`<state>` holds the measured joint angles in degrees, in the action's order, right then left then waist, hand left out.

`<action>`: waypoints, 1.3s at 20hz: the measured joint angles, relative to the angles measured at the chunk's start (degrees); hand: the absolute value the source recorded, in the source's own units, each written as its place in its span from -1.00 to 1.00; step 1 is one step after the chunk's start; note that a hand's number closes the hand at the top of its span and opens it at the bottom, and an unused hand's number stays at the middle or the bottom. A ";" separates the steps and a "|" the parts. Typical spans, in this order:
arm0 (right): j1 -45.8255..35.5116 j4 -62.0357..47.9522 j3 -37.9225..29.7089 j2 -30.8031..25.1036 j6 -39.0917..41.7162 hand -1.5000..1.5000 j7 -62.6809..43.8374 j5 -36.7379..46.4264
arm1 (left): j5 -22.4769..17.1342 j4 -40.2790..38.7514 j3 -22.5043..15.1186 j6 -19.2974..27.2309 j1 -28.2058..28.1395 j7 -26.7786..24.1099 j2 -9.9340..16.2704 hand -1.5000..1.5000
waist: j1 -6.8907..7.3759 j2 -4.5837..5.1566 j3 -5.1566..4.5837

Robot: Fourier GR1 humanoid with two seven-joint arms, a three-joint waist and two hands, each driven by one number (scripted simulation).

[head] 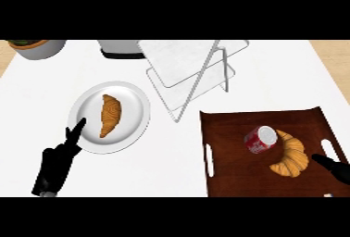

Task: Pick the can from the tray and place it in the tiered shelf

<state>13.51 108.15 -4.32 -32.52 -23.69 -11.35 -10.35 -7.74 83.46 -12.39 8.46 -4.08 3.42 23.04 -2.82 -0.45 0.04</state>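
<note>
On the brown tray (226, 173), the can (262, 139) stands touching a croissant (290, 157). My right hand (335, 167) nears, fingers hidden. My left hand (58, 159) rests open, holding nothing.

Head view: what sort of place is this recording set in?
Likely a kitchen counter: a white worktop carrying a plate with a croissant, a wooden tray holding a can, and a tiered shelf.

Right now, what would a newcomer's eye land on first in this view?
The dark brown tray at lower right, holding a red can standing upright against a croissant. Next, the white plate at left with another croissant, and the tiered shelf behind.
</note>
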 measured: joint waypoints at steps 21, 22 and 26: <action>-12.64 13.25 17.42 -26.62 15.44 -1.00 -54.17 20.37 | 2.58 -3.61 -2.53 -2.28 5.85 -0.04 -3.23 0.00 | 6.00 1.10 -0.18; -13.90 13.27 18.66 -25.93 15.94 -1.00 -55.02 20.29 | 2.34 -4.15 -2.05 -2.78 6.09 -0.32 -2.92 0.00 | 5.83 1.05 -0.17; -18.66 10.28 23.19 -22.75 17.49 -1.00 -57.86 20.78 | 2.46 -4.77 -1.86 -3.31 6.25 -0.90 -3.05 0.00 | 6.09 1.02 -0.17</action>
<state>-5.15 118.43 18.88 -55.28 -6.20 -69.22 10.43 -5.29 78.69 -14.25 5.15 2.17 2.52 19.99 3.27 0.57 -0.13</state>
